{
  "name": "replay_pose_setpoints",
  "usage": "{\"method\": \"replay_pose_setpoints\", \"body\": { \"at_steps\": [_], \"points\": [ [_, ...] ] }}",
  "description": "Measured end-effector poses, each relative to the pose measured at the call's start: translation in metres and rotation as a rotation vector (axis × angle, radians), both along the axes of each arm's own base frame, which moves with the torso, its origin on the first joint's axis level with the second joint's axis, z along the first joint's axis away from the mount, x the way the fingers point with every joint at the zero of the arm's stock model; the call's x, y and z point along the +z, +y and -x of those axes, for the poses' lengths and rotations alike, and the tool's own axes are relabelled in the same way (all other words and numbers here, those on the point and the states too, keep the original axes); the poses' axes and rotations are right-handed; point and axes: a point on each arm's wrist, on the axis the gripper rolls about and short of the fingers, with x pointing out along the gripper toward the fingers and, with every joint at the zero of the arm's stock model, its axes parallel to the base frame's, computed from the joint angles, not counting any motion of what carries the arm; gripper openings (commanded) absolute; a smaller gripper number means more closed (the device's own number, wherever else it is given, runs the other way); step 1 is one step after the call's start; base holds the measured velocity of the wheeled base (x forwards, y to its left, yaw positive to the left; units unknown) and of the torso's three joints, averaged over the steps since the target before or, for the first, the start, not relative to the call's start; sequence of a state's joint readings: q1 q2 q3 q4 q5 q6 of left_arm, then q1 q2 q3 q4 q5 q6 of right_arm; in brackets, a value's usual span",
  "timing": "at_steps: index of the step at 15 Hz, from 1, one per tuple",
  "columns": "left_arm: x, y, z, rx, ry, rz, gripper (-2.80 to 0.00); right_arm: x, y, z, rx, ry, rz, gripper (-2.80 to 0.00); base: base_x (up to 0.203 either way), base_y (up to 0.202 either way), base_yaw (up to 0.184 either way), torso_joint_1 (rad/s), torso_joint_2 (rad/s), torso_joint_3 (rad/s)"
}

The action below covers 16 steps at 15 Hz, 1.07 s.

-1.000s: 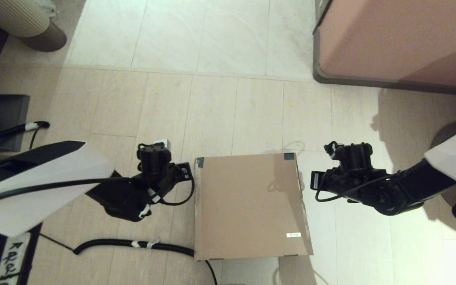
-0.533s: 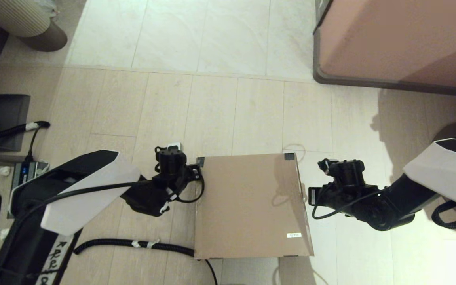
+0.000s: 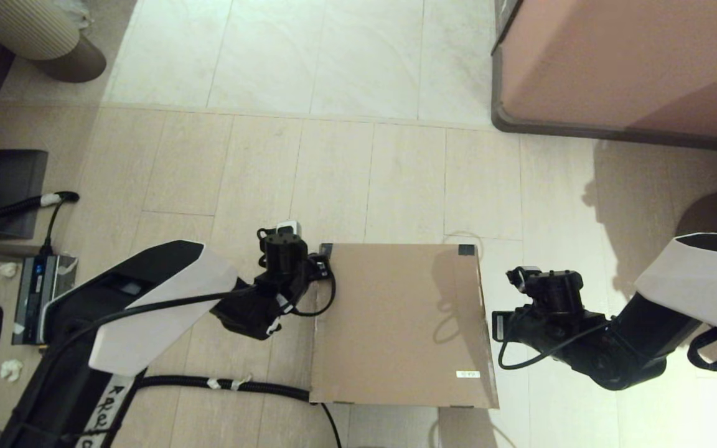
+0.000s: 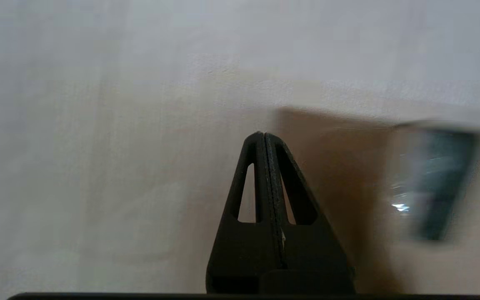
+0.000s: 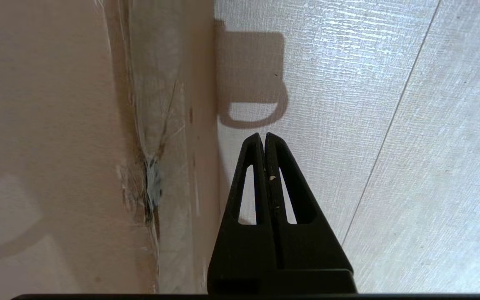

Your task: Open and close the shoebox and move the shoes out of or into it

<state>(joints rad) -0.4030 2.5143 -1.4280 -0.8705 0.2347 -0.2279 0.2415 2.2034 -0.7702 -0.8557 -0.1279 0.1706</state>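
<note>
Sitting on the pale tiled floor is the squarish brown cardboard shoebox, its lid flat and shut. Its small white sticker is too small to read. Black tape marks two far corners. The left gripper is by the box's left far corner, fingers pressed together, holding nothing. The right gripper is just beside the right edge, also pinched shut and empty.
</note>
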Motion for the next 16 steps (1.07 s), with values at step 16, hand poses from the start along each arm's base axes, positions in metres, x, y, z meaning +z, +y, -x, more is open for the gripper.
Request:
{"method": "replay_pose_setpoints", "body": {
  "at_steps": [16],
  "points": [
    [-0.011,0.0,0.09,-0.085,0.143,-0.07,-2.8,-0.023,0.009,0.018,0.011,0.008,0.022,-2.8,0.0,0.0,0.0,0.0,0.0,0.0]
  ]
}}
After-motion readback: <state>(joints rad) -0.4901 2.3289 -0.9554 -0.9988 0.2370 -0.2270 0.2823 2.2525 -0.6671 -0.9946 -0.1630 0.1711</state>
